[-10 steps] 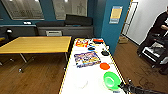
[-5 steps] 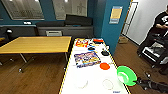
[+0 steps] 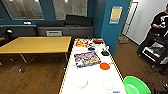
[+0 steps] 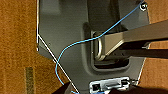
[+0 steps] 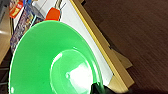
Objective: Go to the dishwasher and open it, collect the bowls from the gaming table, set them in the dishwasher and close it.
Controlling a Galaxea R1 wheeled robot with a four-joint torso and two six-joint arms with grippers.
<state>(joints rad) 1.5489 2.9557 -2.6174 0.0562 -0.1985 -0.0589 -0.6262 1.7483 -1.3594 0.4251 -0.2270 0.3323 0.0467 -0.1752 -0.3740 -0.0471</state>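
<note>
**Green bowl off the table, orange one still waiting**

Wood comes first on the left: the yellow-topped table (image 3: 37, 44) stands beside the long white gaming table (image 3: 92, 77) with a gap of floor between them. Moving right along the white top, there is a colourful box (image 3: 87, 59) in the middle, two pale round things near the close end that I cannot name for sure, and then the orange-red bowl (image 3: 104, 66) sitting flat near the right-hand edge, untouched.

Further right, at the lower corner of the head view, the light green bowl (image 3: 136, 86) hangs past the table's edge, tilted toward the camera. The right wrist view has that same bowl (image 5: 53, 60) large and close, with a dark bit of the right gripper (image 5: 98, 89) at its rim. By my reading, that gripper is clamped on the rim and carries the bowl.

To do this step well, I'd say keep the bowl level and clear of the table's yellow edge strip, and keep the rim pinch firm, because light plastic can swivel in a rim grip.

On the far right, a person (image 3: 160, 27) stands by a dark rig.

Now the gaps. The right fingers are mostly cut off, so the grip depth is unclear. The left wrist view gives robot body, a blue cable (image 4: 75, 47) and wood floor; whether the left gripper is wide or narrow, I cannot tell. The dishwasher is nowhere among these things.
</note>
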